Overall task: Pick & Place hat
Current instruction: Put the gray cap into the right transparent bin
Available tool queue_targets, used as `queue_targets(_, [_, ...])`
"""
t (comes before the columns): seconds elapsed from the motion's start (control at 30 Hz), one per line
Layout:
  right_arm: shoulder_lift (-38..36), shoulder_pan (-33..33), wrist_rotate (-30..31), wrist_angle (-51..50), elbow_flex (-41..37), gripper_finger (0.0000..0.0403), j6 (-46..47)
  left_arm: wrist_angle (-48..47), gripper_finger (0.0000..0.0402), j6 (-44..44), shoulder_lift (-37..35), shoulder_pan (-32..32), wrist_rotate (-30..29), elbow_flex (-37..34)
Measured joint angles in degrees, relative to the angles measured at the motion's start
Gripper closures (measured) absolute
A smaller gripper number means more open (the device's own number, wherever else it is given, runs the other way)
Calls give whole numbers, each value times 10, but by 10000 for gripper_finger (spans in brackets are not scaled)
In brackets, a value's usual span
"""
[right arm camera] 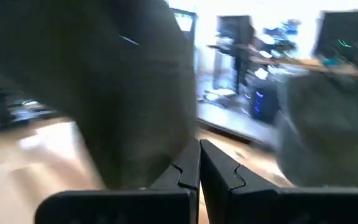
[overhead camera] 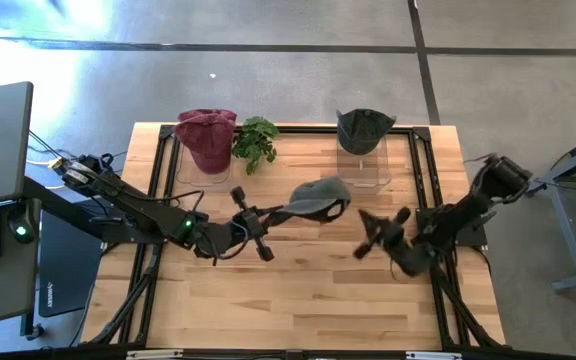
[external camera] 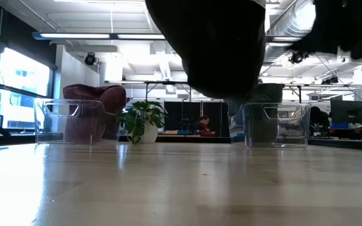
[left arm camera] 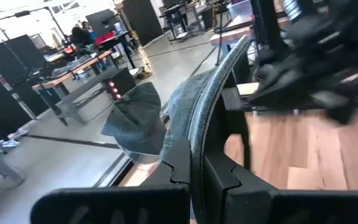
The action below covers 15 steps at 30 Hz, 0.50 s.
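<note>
A grey cap (overhead camera: 320, 198) hangs above the table's middle, clear of the wood; it shows as a dark mass in the low view (external camera: 212, 44). My left gripper (overhead camera: 274, 213) is shut on its brim, on the cap's left. My right gripper (overhead camera: 364, 236) is shut and empty, just right of the cap and a little nearer; its closed fingers show in the right wrist view (right arm camera: 197, 167). A maroon hat (overhead camera: 206, 138) and a dark green hat (overhead camera: 364, 128) each sit on a clear stand at the far edge. My left gripper pinches the cap's brim (left arm camera: 196, 144) between its two fingers, which meet it edge-on. The fingers come level from the table's left. The cap is lifted clear of the table, its crown (overhead camera: 326, 196) beyond the fingers toward the right.
A small potted plant (overhead camera: 256, 142) stands between the two clear stands (external camera: 60, 120) (external camera: 276, 124) at the far edge. Black frame rails (overhead camera: 158, 170) run along the table's left and right sides. Bare wood (overhead camera: 298, 290) lies toward the near edge.
</note>
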Motion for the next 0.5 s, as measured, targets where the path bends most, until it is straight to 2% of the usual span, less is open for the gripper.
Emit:
queue_targets(0.1, [-27,-71,-24,4,-75,402,152,4,401,-2,0,0,8,0])
queue_targets(0.17, [-33,-121,-95,2,-107,402,222,19,401,-1,0,-4,10,0])
queue_targets(0.23, [-30,-166,-190,0,-112,402,253,37,401,13,-1,-4,16,0])
queue_targets(0.33, [-16,-214,-288,4,-75,402,218,54,401,28,-1,-4,24,0])
queue_targets(0.43, [-1,-239,-377,27,-8,402,113,56,401,29,-1,1,35,0])
queue_targets(0.5, [6,-251,-461,38,41,402,48,59,401,28,7,6,34,0])
